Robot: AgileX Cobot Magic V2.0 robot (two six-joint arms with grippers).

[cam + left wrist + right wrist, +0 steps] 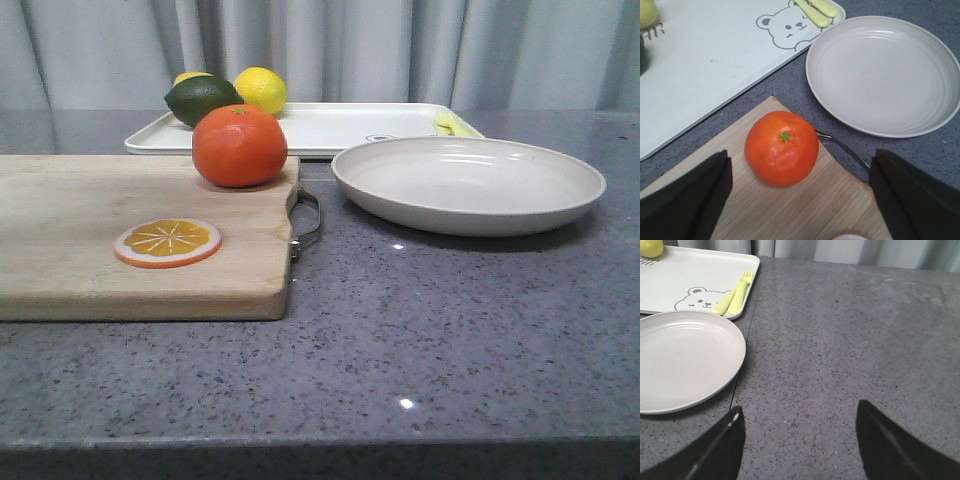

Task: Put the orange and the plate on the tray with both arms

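A: Nearest the front camera lay the wooden board (140, 235) with 1 orange slice (167, 242) on it. Where was the orange (239, 145)?

B: On the board's far corner, the left hand (800, 192) released above it, fingers (687, 200) wide.

A: And the plate (468, 185)?

B: On the bench (420, 340), just before the tray (330, 128), perhaps touching it. The right hand (800, 440) hung released over bare bench beside it.
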